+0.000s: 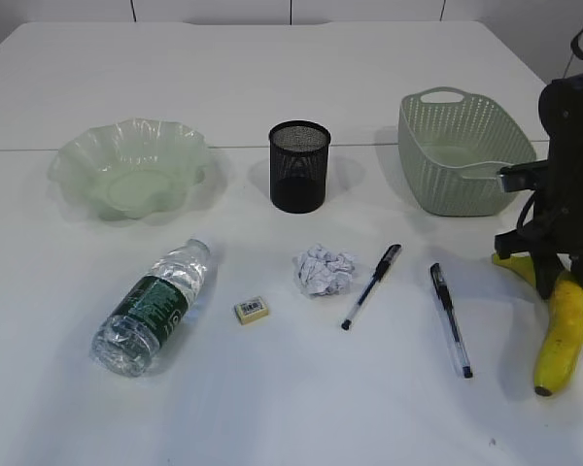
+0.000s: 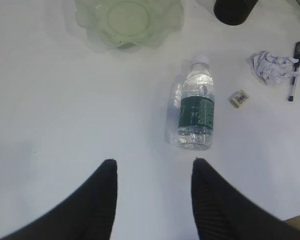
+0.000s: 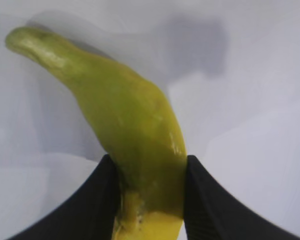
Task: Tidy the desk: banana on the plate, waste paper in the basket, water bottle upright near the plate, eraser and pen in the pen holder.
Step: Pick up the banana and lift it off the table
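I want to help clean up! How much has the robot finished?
Nothing is put away yet. The right gripper has its fingers closed on the banana, so that comes first. The bottle lies sideways, the paper ball, eraser and two pens wait on the table.

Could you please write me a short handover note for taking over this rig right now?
Right gripper: shut on the banana, at the table's right edge.
Left gripper: open, empty, above the table short of the bottle.
Bottle lies on its side. Paper, eraser and two pens lie loose.
Plate, holder and basket: nothing visible inside.
Done: nothing. Left: everything.
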Robot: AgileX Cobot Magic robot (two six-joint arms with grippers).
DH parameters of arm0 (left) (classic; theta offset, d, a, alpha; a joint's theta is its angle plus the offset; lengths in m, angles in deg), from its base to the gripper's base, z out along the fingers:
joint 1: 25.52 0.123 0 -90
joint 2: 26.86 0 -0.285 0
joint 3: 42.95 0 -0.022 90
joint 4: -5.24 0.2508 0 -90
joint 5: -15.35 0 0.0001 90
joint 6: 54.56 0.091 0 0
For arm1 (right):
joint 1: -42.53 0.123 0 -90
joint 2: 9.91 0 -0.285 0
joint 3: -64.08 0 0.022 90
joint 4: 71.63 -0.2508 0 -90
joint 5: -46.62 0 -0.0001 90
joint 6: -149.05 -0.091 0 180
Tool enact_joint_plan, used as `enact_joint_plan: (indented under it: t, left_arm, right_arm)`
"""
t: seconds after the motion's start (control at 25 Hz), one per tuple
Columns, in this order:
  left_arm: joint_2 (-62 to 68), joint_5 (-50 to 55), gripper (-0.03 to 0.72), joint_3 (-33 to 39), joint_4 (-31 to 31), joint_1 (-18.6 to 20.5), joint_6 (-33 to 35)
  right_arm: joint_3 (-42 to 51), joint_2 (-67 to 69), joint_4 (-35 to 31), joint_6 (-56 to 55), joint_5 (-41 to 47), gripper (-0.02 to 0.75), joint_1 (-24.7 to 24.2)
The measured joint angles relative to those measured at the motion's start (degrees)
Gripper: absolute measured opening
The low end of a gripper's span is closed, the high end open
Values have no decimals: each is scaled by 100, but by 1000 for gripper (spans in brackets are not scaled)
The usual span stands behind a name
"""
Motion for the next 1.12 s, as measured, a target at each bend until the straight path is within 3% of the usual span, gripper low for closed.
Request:
enact_joint_plan:
  t: [0.52, 0.88, 1.12]
  left_arm:
    - [0, 0, 341, 0, -4, 0, 0]
    - [0, 0, 341, 0, -14, 0, 0]
    - [0, 0, 341, 0, -40, 0, 0]
  right_arm:
    - [0, -554, -345, 55, 210, 262, 0]
    - [11, -1280, -902, 369, 198, 261, 0]
    - [22, -1899, -1644, 987, 64, 261, 0]
